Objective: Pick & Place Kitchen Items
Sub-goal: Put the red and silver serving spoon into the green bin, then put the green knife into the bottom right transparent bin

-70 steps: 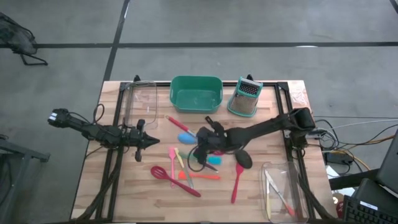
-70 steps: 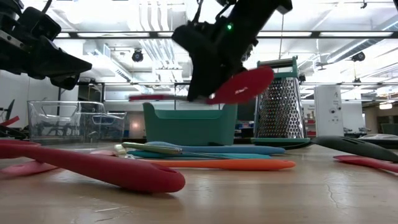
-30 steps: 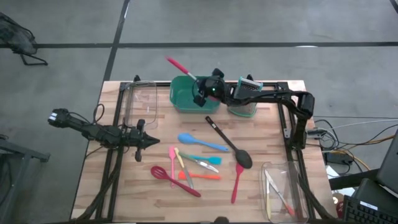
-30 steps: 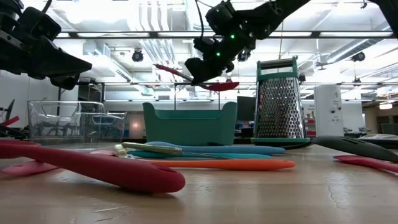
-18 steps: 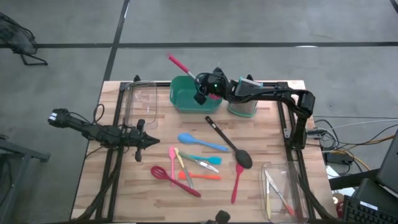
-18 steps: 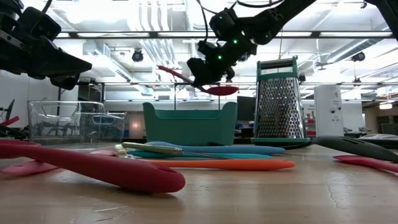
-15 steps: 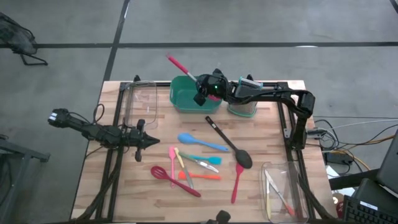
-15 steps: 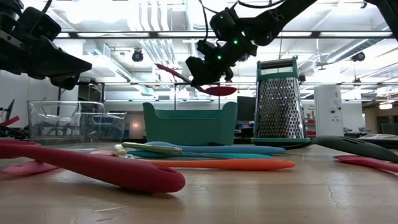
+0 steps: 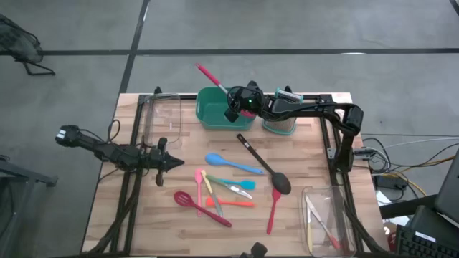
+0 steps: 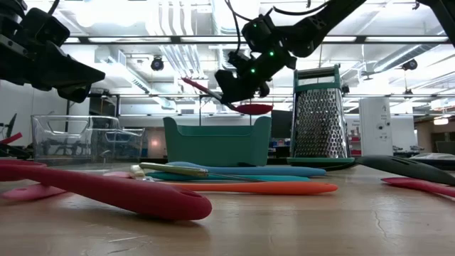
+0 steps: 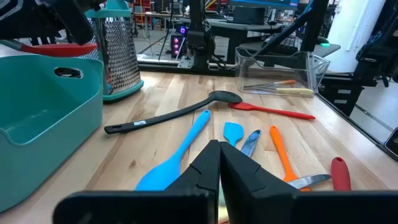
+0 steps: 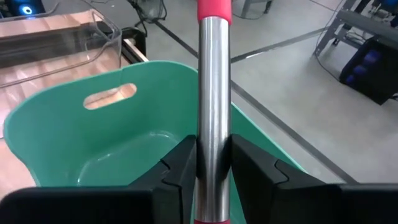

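Right gripper (image 12: 211, 165) clamping red spatula (image 9: 210, 76) by steel shaft, hovering above tub (image 9: 215, 116). Advising: lowering until head is sitting inside, then releasing. Left gripper (image 11: 219, 163) waiting, fingers closed, empty.

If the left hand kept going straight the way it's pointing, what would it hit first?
Judging by the high view, the left hand points across the table toward the blue spoon, likely met first. Its height above the table is unclear, so it might pass over.

no readable text, labels, brands or numbers on anything in view
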